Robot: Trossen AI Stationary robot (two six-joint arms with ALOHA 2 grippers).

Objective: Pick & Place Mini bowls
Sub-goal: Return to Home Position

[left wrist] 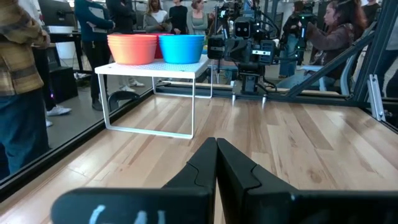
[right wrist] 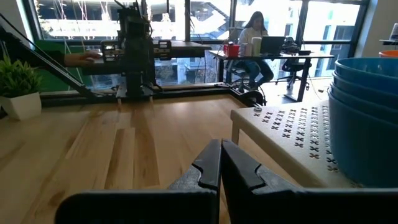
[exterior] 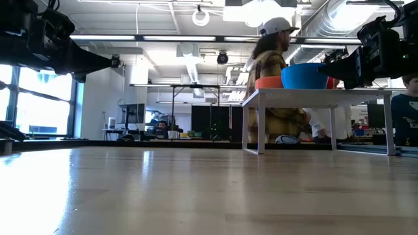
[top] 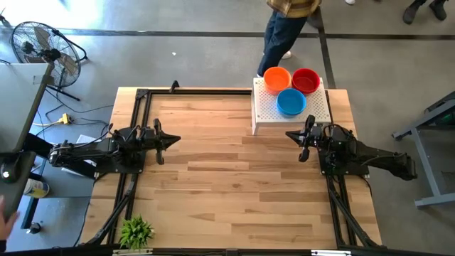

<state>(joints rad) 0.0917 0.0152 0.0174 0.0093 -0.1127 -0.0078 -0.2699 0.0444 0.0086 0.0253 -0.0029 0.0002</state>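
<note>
Shut tight and holding nothing, the left gripper hangs over the left side of the table. The right gripper is shut and empty too (just beside the white shelf). On the shelf sit the orange bowls, red bowls and blue bowls, close together.

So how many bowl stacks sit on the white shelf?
3: orange stack back left, red stack back right, blue stack in front between them. How many each holds is hidden.
</note>
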